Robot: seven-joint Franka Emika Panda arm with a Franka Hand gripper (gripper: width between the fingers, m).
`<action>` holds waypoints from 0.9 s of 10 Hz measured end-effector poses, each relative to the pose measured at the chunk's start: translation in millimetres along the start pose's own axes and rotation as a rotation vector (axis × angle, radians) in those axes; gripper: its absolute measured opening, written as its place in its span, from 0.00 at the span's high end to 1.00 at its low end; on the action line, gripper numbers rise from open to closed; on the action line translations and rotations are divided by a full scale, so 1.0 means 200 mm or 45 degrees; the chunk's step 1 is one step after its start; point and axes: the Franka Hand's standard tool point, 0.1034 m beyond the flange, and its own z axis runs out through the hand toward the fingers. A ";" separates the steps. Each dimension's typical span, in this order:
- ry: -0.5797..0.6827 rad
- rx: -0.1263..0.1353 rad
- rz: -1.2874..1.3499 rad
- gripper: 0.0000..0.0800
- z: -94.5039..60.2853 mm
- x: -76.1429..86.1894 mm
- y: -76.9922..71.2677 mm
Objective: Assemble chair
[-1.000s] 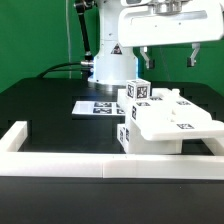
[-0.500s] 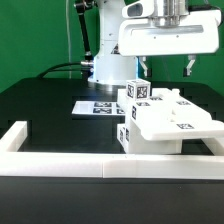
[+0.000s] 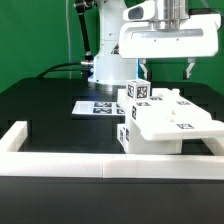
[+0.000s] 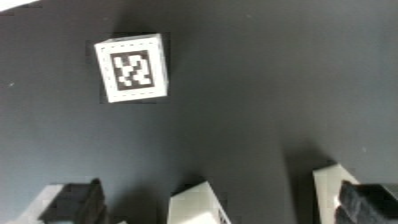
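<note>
The chair [image 3: 165, 122] is a cluster of chunky white tagged pieces standing just behind the front border wall, with a tagged square post [image 3: 138, 92] sticking up at its back left. My gripper [image 3: 167, 68] hangs open and empty above the chair, clear of it, fingers pointing down. In the wrist view the gripper [image 4: 221, 203] shows two dark fingers wide apart, with nothing between them but white chair edges [image 4: 201, 205] far below. A white tagged block end [image 4: 134, 69] lies on the dark table in that view.
The marker board [image 3: 98, 106] lies flat on the black table behind the chair. A low white border wall [image 3: 60, 165] runs along the front and the exterior view's left. The white robot base [image 3: 108, 62] stands at the back.
The gripper has come down a little over the chair since a second ago, still open. The chair pieces have not moved.
</note>
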 end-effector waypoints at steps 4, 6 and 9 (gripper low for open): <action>-0.017 -0.019 -0.001 0.19 0.06 0.01 0.07; -0.017 -0.020 -0.003 0.19 0.07 0.01 0.07; -0.041 -0.044 -0.067 0.19 0.11 0.00 0.11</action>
